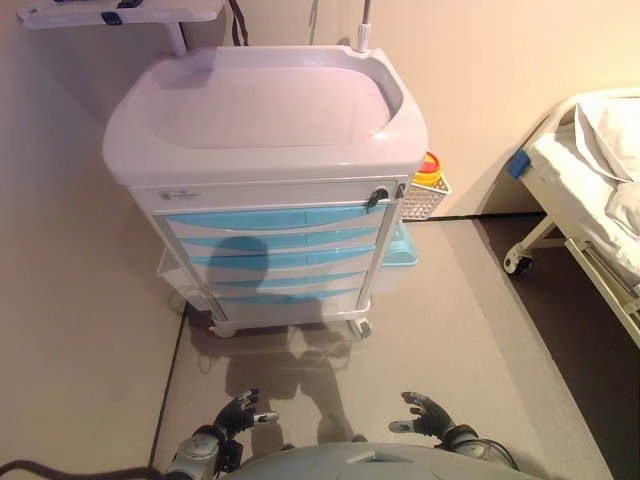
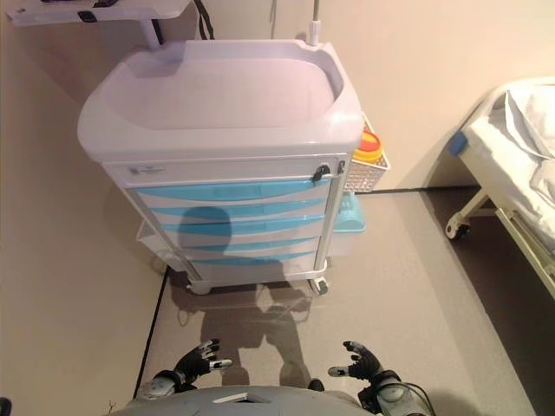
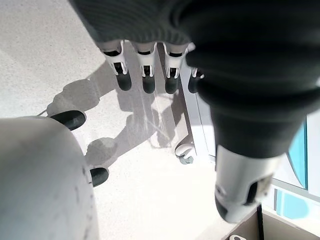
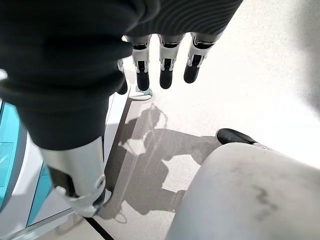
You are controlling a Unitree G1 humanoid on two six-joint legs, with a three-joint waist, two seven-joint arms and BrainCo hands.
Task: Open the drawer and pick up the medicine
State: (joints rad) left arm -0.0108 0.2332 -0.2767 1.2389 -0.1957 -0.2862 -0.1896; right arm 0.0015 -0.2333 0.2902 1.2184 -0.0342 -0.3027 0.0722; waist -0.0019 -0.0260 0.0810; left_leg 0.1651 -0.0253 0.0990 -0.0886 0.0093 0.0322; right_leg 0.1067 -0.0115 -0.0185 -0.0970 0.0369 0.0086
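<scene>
Cart (image 1: 265,110) stands ahead — all blue drawers (image 1: 278,218) closed. Left hand (image 1: 238,412) and right hand (image 1: 428,412) hang low, well short of it — fingers relaxed, holding nothing.

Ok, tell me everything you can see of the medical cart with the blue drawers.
The cart is pale grey, plastic-looking, with a bare recessed tray top and raised rim. Its front carries a stack of blue drawers, all shut, and a dark lock knob above them. It stands upright on castors against the wall, a wire basket hanging on its side. Neither hand touches it.
</scene>
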